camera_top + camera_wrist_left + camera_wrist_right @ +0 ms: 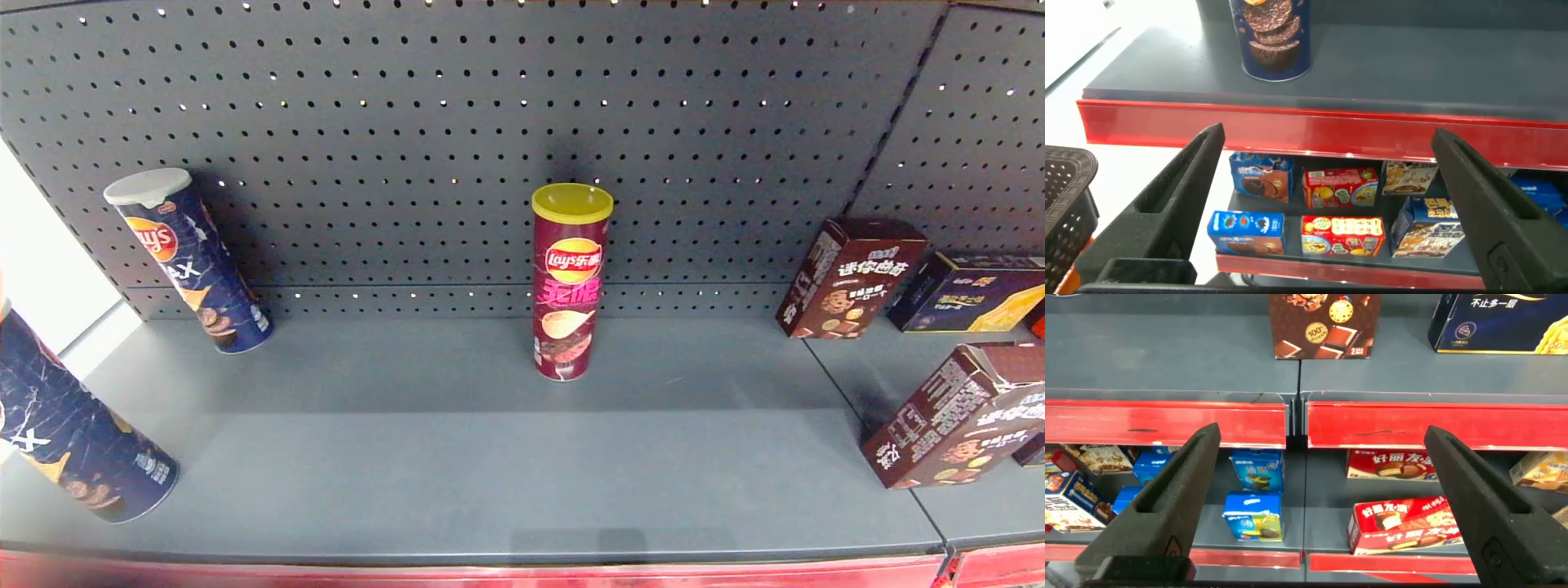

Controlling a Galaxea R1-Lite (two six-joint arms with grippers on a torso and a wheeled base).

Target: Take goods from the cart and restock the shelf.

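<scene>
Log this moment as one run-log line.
left gripper: open, empty | right gripper: open, empty | shelf: maroon can upright centre, blue cans left, brown boxes right

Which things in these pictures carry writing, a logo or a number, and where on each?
Red can: round logo, large characters beneath it.
Blue can at the back: round logo, large letters beneath it.
Brown box at the back: characters on its front; side print too small to read.
Red shelf strip: no writing.
</scene>
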